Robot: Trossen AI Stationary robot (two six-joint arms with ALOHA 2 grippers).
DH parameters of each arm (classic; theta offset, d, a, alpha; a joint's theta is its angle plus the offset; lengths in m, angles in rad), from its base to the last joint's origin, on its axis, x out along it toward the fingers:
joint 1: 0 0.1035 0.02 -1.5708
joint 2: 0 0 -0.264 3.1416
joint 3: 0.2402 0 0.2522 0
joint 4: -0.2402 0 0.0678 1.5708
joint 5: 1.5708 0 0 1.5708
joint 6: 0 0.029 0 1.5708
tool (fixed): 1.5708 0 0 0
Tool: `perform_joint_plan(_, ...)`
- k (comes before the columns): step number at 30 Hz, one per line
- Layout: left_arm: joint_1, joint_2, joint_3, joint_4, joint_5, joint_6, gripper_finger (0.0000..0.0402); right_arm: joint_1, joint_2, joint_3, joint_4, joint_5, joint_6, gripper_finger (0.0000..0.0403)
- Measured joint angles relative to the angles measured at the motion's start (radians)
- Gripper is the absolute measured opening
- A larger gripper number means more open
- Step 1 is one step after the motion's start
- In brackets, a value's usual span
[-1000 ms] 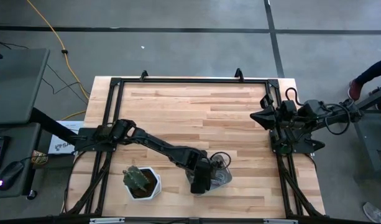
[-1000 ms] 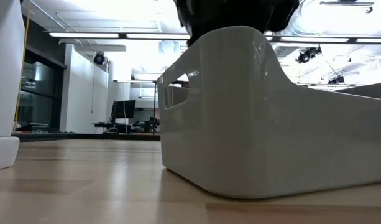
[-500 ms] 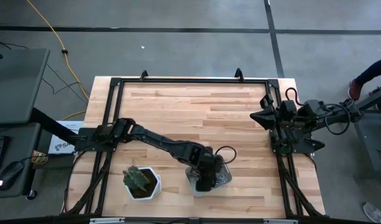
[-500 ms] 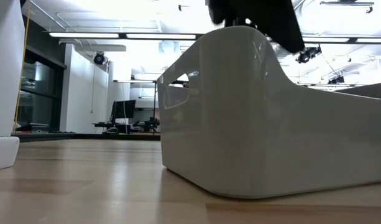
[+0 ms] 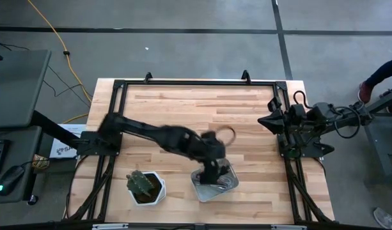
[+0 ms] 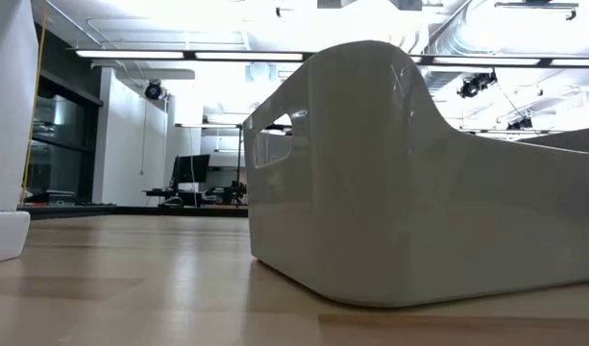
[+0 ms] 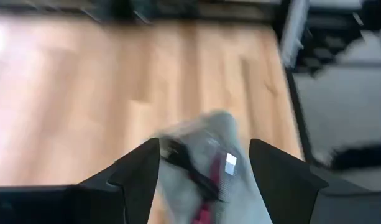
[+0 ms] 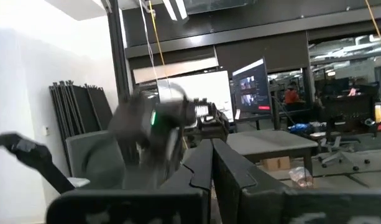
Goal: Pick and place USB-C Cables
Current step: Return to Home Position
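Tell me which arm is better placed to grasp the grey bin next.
Left. The left gripper hangs open right at the grey bin, which holds the USB-C cables. The right gripper is shut and parked at the right edge of the table, well away from the bin.

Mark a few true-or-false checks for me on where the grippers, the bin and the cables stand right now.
1. The left gripper is open and holds nothing. True.
2. The grey bin lies tipped on its side. False: it stands upright on the wooden table, beside the white plant pot.
3. USB-C cables lie inside the bin; a black one and a maroon one show. True.
4. The right gripper hangs over the bin with its fingers spread. False: it is folded at the table's right edge, away from the bin, with its fingers shut.
5. The left gripper is above the bin. True.
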Motion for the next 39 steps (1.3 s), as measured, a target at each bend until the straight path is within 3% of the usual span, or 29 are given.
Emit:
perform_joint_plan(7, 0.010, -0.244, -0.001, -0.012, -0.262, 0.053, 0.0227, 0.000, 0.000, 0.000, 0.000, -0.001, -0.008, 0.0000)
perform_joint_plan(10, 0.012, -0.343, -0.004, 0.009, -0.304, 0.104, 0.0227, 0.000, 0.000, 0.000, 0.000, -0.002, -0.003, 0.0000)
perform_joint_plan(15, 0.018, -0.518, -0.167, 0.226, -0.207, 0.148, 0.0227, 0.000, 0.001, 0.000, -0.003, -0.002, 0.024, 0.0000)
perform_joint_plan(22, 0.019, -0.808, -0.682, 0.740, -0.148, 0.171, 0.0227, 0.000, 0.002, 0.000, -0.003, -0.015, 0.024, 0.0000)
perform_joint_plan(27, 0.094, -1.010, -0.978, 0.952, -0.129, 0.088, 0.0227, 0.000, 0.002, 0.000, -0.004, -0.015, 0.024, 0.0000)
perform_joint_plan(32, 0.164, -1.136, -1.132, 0.984, 0.001, -0.014, 0.0227, 0.000, 0.002, 0.000, -0.012, -0.035, 0.023, 0.0000)
perform_joint_plan(39, 0.182, -1.176, -1.171, 1.012, 0.018, -0.002, 0.0227, 0.000, 0.002, 0.000, -0.032, -0.043, 0.024, 0.0000)
